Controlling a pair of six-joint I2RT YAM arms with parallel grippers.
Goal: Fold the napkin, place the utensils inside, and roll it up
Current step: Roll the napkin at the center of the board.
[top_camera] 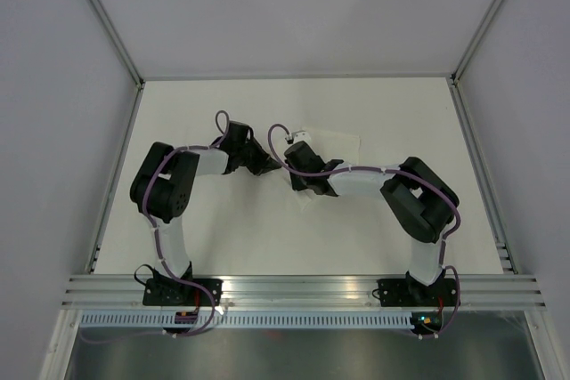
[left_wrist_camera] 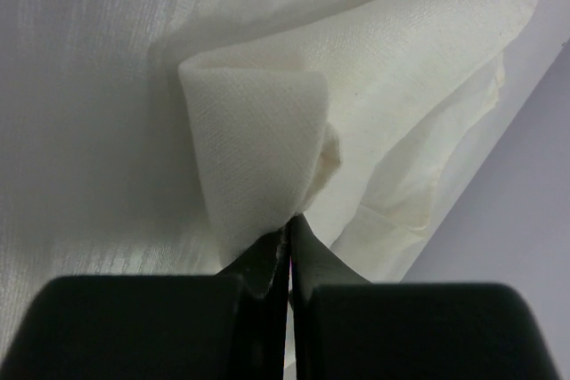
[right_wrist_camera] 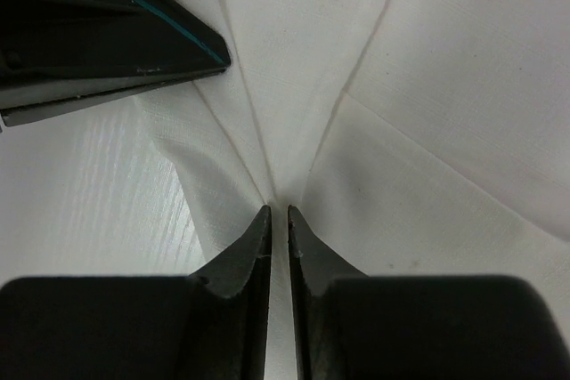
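Note:
The white napkin [top_camera: 337,145] lies bunched at the table's middle, partly hidden under both wrists. My left gripper [top_camera: 270,166] is shut on a folded corner of it. In the left wrist view the fingertips [left_wrist_camera: 289,224] pinch an upright flap of the napkin [left_wrist_camera: 258,131]. My right gripper [top_camera: 303,188] is close beside it. In the right wrist view its jaws [right_wrist_camera: 278,211] are shut on the napkin [right_wrist_camera: 427,86], and creases run into the tips. A dark wedge [right_wrist_camera: 107,33] at the top left there carries a thin teal line. That line is a marking on my left gripper, not a utensil.
The white tabletop [top_camera: 223,238] is walled by grey panels at left, right and back. An aluminium rail [top_camera: 303,289] runs along the near edge and holds both arm bases. Purple cables loop above the wrists.

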